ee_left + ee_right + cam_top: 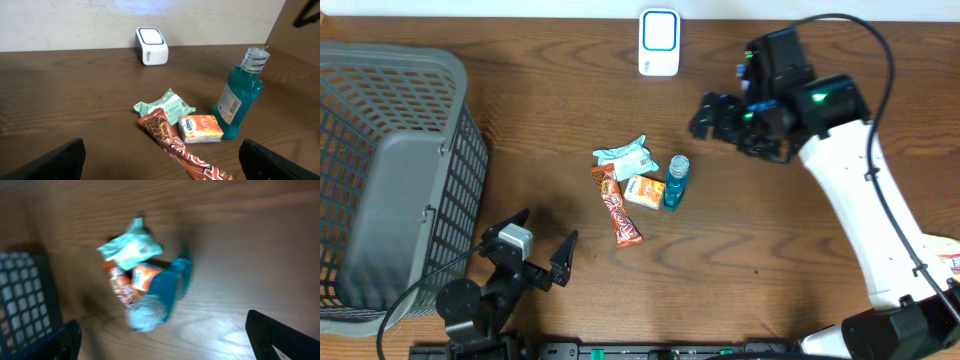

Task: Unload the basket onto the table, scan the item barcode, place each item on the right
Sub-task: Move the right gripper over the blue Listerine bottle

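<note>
Four items lie together at the table's middle: a pale green packet (628,157) (170,104), a brown-red snack bar (617,205) (175,142), a small orange box (644,190) (200,128) and an upright blue bottle (676,182) (237,102). A white scanner (659,42) (151,46) stands at the far edge. My left gripper (542,240) (162,165) is open near the front edge, facing the bar, holding nothing. My right gripper (703,115) (165,340) hovers open above and right of the bottle (162,297); its view is blurred.
A grey plastic basket (390,170) (22,305) fills the left side of the table. The right arm's white link (860,210) runs down the right side. The back wall rises just behind the scanner.
</note>
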